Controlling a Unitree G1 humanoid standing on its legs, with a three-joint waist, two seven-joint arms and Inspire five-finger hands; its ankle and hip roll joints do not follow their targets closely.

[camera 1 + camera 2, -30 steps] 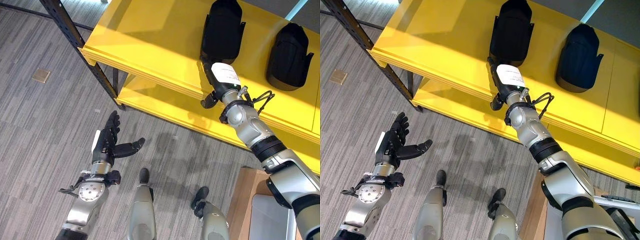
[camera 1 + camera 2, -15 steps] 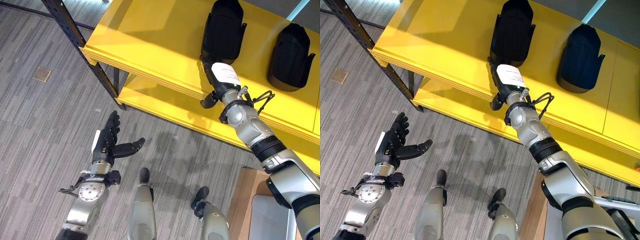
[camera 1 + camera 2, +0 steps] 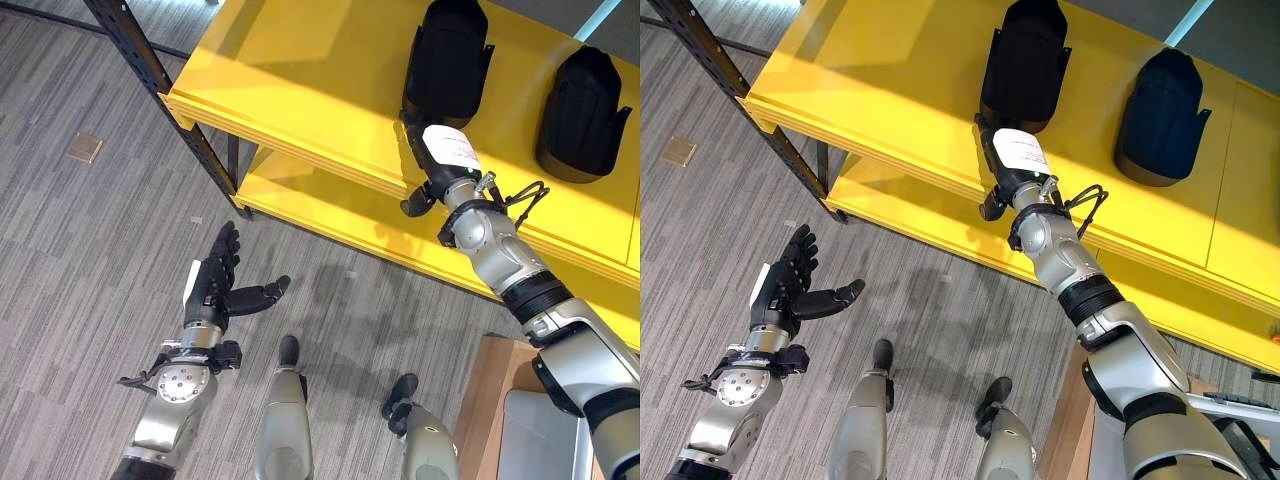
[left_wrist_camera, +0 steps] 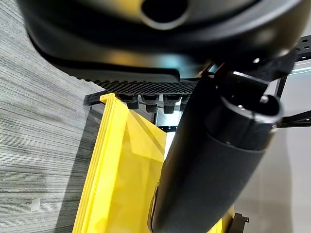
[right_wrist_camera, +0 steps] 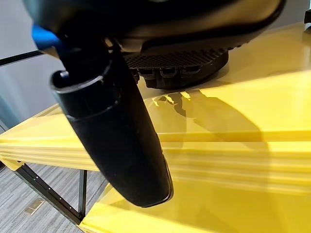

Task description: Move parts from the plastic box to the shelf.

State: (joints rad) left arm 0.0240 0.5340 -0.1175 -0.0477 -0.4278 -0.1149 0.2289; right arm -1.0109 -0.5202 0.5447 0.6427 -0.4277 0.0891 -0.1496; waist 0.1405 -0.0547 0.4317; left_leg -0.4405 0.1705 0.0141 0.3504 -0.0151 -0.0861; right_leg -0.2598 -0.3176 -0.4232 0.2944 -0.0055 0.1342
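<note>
I see my right hand [image 3: 440, 160] reaching up onto the top board of the yellow shelf [image 3: 300, 80], at its near edge. The fingers run straight along the board toward a black part [image 3: 446, 62], and their tips sit at or just under that part's near end; I cannot tell whether they touch it. The thumb [image 3: 416, 203] hangs down over the shelf's front edge. In the right wrist view the fingers [image 5: 170, 73] lie flat above the yellow board, uncurled, holding nothing, with the thumb [image 5: 116, 141] standing out in front.

A second black part [image 3: 585, 100] lies on the same board, to the right of the first and well apart from it. Both parts rest flat on the shelf. A lower yellow board [image 3: 330, 215] shows beneath the top one. A dark perforated upright [image 3: 160, 85] carries the shelf at its left end.

My left hand [image 3: 213, 285] hangs low on the left over the grey carpet floor [image 3: 90, 260], well away from the shelf. Its fingers are straight and spread, thumb out to the side, empty. A small brass floor plate [image 3: 82, 150] sits in the carpet at far left. At the lower right corner I see an open cardboard box with a grey thing in it.
</note>
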